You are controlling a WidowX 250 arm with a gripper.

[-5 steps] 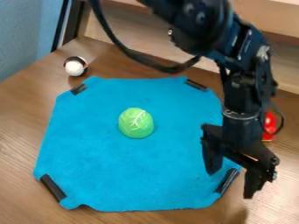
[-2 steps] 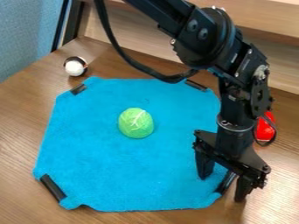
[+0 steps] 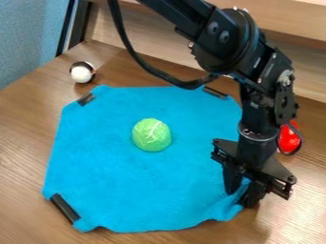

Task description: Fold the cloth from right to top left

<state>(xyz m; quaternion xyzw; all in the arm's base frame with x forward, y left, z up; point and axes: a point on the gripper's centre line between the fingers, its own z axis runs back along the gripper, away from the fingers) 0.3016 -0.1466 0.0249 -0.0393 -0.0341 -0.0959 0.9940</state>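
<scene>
The black gripper [image 3: 243,194] is low at the lower right corner of the blue cloth [image 3: 127,176], its fingers closed on that corner, where the fabric bunches into small folds. Otherwise the cloth lies flat and spread out. On its middle rests a green cabbage-like toy [image 3: 151,135]. The black clip at the gripped corner is hidden by the gripper.
A black strip [image 3: 64,207] lies at the cloth's lower left corner, others at both upper corners. A white and black ball [image 3: 82,72] sits at the upper left, a red object [image 3: 290,138] right of the arm. A wooden ledge runs along the back.
The gripper has come left and down and closed on the lower right corner. The cloth has shifted slightly right, its lower edge rumpling, and the green toy has moved a little with it.
</scene>
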